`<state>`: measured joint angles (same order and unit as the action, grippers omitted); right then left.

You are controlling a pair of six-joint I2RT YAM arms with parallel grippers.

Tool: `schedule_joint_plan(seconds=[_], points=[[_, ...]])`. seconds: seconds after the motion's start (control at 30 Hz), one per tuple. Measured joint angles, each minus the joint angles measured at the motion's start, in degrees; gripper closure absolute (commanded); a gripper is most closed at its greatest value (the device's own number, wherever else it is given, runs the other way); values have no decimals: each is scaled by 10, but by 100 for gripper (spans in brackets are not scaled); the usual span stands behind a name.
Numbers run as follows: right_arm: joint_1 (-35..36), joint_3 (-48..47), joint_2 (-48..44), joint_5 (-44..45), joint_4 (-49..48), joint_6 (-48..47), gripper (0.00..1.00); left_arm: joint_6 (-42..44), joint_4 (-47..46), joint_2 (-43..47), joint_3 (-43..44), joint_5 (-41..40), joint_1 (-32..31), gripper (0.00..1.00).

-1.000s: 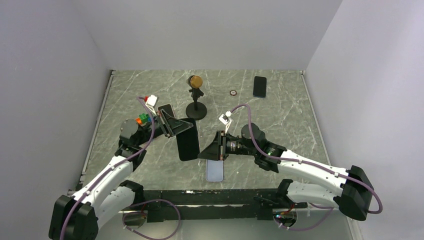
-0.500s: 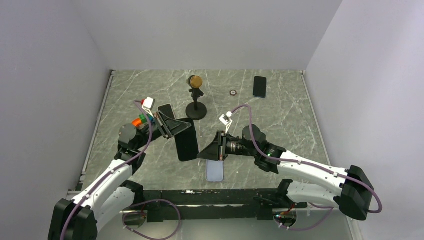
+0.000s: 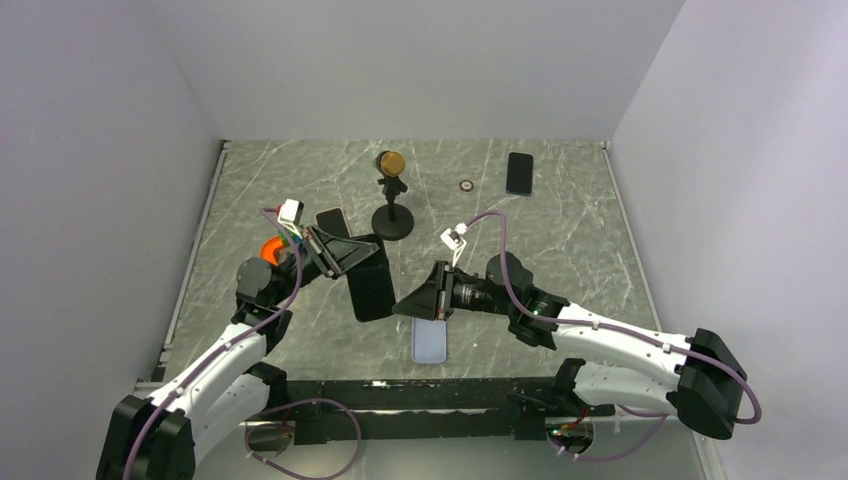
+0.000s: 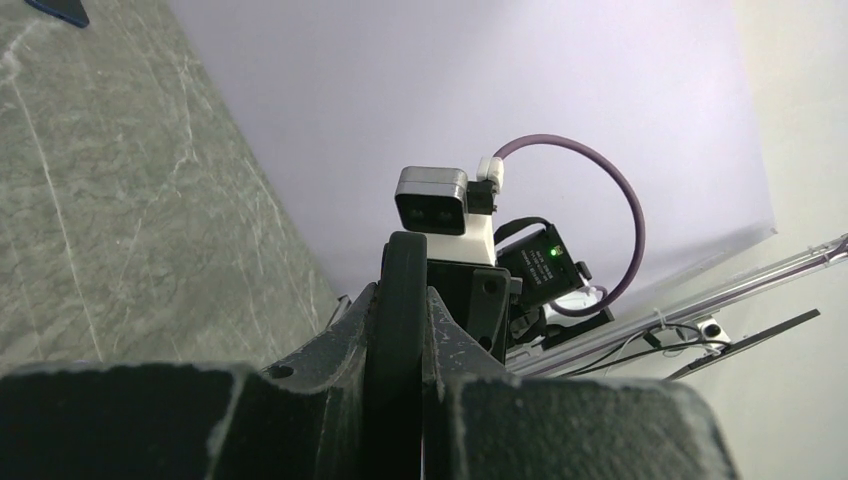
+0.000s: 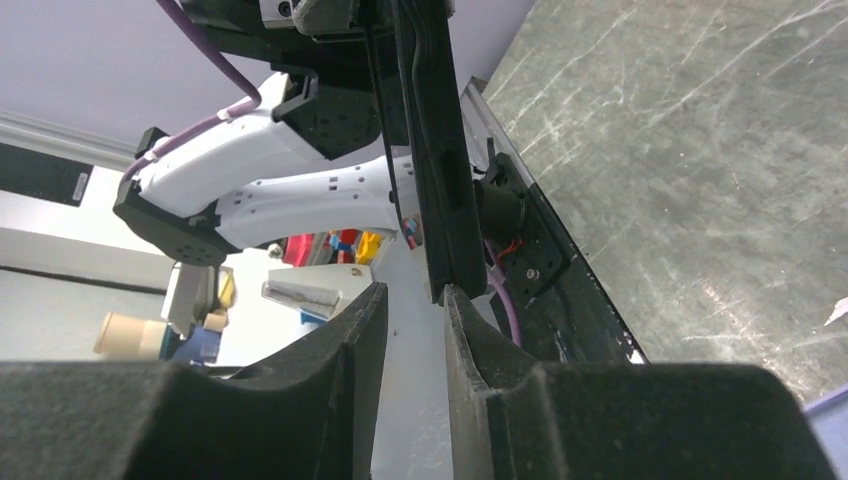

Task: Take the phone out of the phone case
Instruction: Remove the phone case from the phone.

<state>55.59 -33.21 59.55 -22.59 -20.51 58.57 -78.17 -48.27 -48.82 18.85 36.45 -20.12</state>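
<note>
My left gripper [image 3: 362, 256] is shut on the top end of a black phone [image 3: 373, 288] and holds it broad face up above the table. In the left wrist view the phone [image 4: 400, 290] stands edge-on between the fingers [image 4: 455, 330]. My right gripper [image 3: 402, 306] is at the phone's near end, its jaws a little apart. In the right wrist view the phone's end [image 5: 445, 200] sits just beyond the fingertips [image 5: 372, 310], not between them. A pale blue phone case [image 3: 429, 342] lies flat on the table under the right gripper.
A black stand with a gold ball [image 3: 391, 196] stands behind the grippers. A second dark phone [image 3: 519, 173] and a small ring [image 3: 465, 185] lie at the far side. Another dark flat object [image 3: 329, 217] lies behind the left gripper.
My left arm has drawn a little to the left and tilted, carrying the black phone with it. My right gripper has followed slightly to the left.
</note>
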Motion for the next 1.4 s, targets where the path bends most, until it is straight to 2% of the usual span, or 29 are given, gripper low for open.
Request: schedule_joint_plan(seconds=[0.3,0.73,1.03,1.1,1.17,1.2,1.23,1.33,1.4], points=[[1,4,20,-2,-31,15,68,-11,-31,-1,-12,-9,1,100],[23,-88,86,31,66,-52,67,10,5,9,-12,-42,-11,100],[-12,-89,108,-58,52,-20,75,25,-6,-35,2,-55,-58,100],[-17,-88,113,-85,41,-9,79,25,-13,-40,2,-54,-75,100],[-24,-75,112,-115,8,9,90,26,-17,-41,7,-53,-85,99],[-27,-73,112,-117,3,11,99,30,-17,-41,11,-53,-88,90],[-32,-67,112,-129,-19,16,100,31,-16,-41,14,-53,-89,73],[-39,-55,104,-144,-62,28,100,35,4,-40,32,-55,-93,14],[-51,-43,98,-137,-70,38,100,64,29,-31,53,-53,-105,1]])
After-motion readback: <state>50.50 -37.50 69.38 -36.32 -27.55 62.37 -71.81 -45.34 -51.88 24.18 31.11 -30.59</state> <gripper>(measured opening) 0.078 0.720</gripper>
